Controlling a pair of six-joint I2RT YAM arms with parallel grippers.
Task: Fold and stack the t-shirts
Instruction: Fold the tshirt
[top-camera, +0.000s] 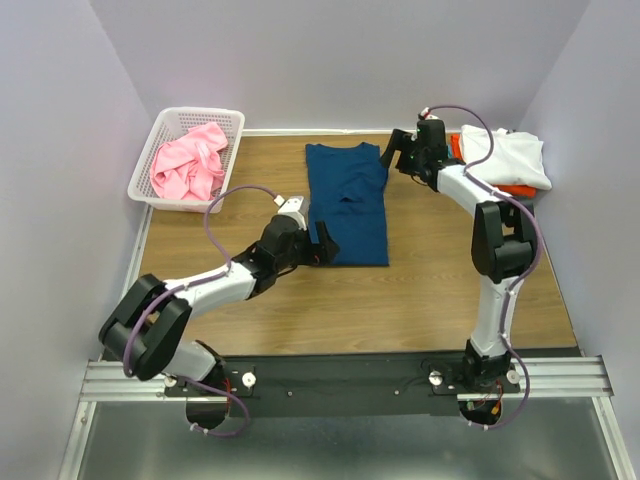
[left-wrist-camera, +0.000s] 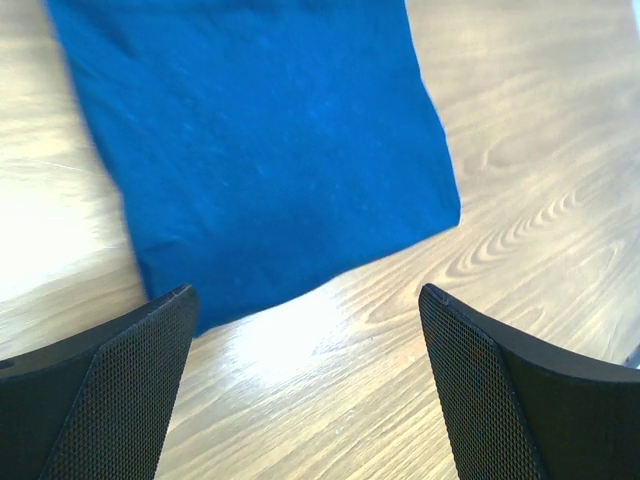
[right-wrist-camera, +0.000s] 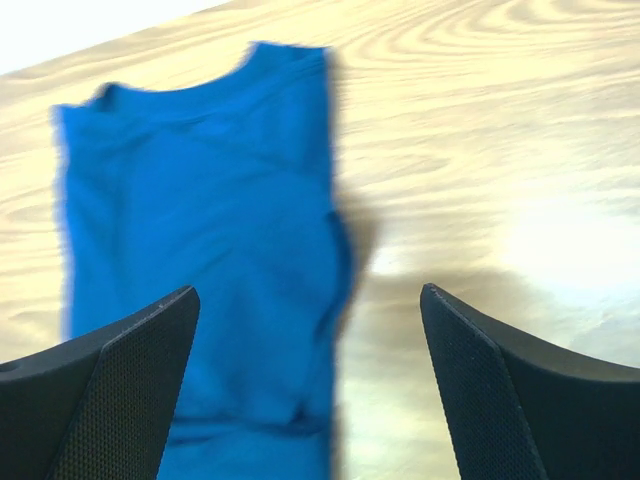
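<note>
Lying folded into a long strip in the middle of the wooden tabletop (top-camera: 430, 290): a dark blue cloth t-shirt (top-camera: 348, 205). Hovering at its near left corner with the left end effector (top-camera: 322, 243), jaws spread wide, grasping nothing. Hovering just off its far right corner with the right end effector (top-camera: 393, 155), likewise released and empty. Sitting crumpled in the white plastic lattice basket (top-camera: 200, 113) at far left: a pink cloth t-shirt (top-camera: 190, 160). Resting folded at far right: a white cloth t-shirt (top-camera: 505, 155) over an orange cloth t-shirt (top-camera: 518, 190).
</note>
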